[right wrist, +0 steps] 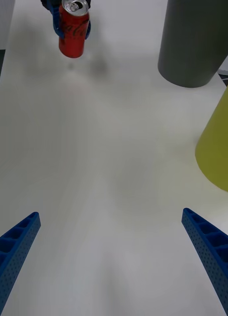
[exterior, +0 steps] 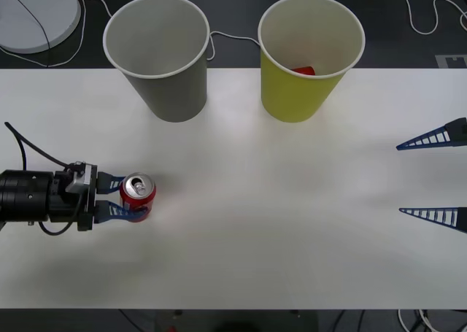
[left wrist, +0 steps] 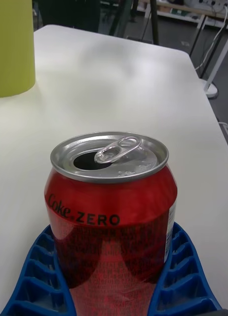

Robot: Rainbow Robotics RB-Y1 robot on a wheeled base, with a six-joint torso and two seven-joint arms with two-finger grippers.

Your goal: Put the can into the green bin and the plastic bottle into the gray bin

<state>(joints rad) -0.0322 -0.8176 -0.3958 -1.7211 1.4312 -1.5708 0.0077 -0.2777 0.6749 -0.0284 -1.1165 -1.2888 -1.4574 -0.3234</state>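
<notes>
The can (exterior: 137, 195) is red with a silver top and an open pull tab, and it is held upright just above the table's left side. My left gripper (exterior: 130, 198) is shut on it, a blue finger (left wrist: 32, 276) pressed to each side of the can (left wrist: 111, 212). The gray bin (exterior: 157, 55) stands at the back left and the green bin (exterior: 310, 62) at the back right; something red (exterior: 303, 71) lies inside the green one. My right gripper (exterior: 432, 176) hangs open over the table's right edge, far from the can (right wrist: 73, 29). The plastic bottle is out of view.
The white table (exterior: 255, 252) runs bare between the can and the bins. Behind it, on the dark floor, lie a round white disc (exterior: 33, 14) and white cables (exterior: 427, 18). In the right wrist view the gray bin (right wrist: 193, 44) and green bin (right wrist: 220, 148) stand side by side.
</notes>
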